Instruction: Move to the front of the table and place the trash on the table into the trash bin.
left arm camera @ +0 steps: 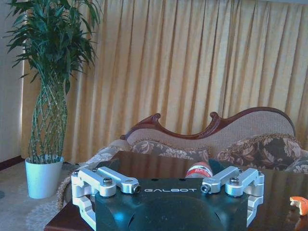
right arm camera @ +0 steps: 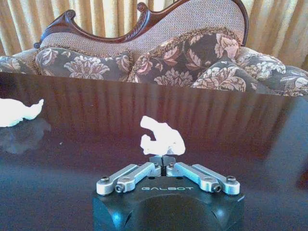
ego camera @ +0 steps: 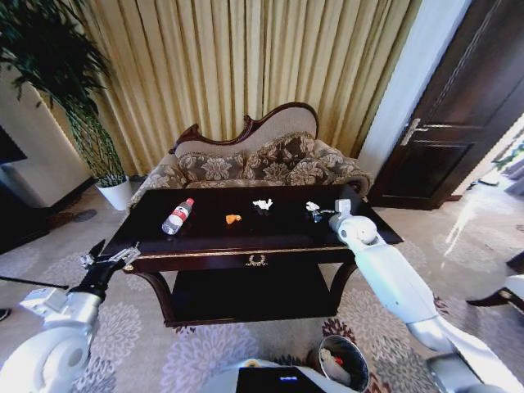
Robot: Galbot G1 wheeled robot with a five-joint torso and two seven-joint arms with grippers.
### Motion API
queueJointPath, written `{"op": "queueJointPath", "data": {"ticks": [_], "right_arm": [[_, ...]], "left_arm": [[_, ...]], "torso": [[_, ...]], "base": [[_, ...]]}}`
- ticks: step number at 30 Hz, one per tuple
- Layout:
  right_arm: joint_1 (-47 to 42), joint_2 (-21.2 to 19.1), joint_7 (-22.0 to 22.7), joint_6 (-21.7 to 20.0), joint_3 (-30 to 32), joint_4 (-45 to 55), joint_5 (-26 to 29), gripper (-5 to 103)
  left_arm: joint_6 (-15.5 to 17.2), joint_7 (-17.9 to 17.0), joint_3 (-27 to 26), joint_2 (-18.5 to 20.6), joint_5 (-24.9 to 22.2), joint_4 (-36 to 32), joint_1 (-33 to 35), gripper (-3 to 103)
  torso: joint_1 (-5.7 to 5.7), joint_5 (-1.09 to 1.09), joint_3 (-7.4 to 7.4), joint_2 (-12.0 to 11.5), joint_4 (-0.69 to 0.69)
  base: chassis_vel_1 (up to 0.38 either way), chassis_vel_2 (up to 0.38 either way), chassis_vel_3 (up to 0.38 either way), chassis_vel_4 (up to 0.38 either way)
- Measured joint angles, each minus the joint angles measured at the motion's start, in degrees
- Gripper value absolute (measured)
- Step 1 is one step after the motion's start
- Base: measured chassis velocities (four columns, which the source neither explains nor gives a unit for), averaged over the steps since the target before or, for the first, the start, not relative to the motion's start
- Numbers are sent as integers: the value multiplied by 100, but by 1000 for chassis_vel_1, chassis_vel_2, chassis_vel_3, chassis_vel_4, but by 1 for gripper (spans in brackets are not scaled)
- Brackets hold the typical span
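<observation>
Two white scraps (ego camera: 263, 204), one orange scrap (ego camera: 233, 219), one bottle (ego camera: 178, 215)

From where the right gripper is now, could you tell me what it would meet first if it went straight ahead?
The right gripper, fingers shut, points at a crumpled white scrap right before its tips on the table; it may already be touching it. Beyond stands the sofa.

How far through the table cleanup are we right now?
Done: the robot stands at the table, and the bin by its base already holds something. In hand: nothing; the right claw is shut just short of a white scrap at the table's right. Left: the bottle, the orange scrap and both white scraps. The left claw waits open at the table's left corner.
</observation>
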Motion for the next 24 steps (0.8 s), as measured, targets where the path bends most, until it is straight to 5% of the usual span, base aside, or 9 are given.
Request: {"op": "queueJointPath", "data": {"ticks": [15, 24], "right_arm": [[-800, -261, 0, 133, 1208, 931, 424, 0], [-1716, -391, 1, 1400, 2451, 1847, 947, 0]], "left_arm": [[-17, 6, 1, 19, -8, -26, -16, 100], [-46, 1, 14, 180, -37, 48, -138, 100]], "torso": [[0, 0, 0, 0, 0], [0, -1, 0, 0, -1]], "base": [[0, 0, 0, 0], [0, 0, 0, 0]]}}
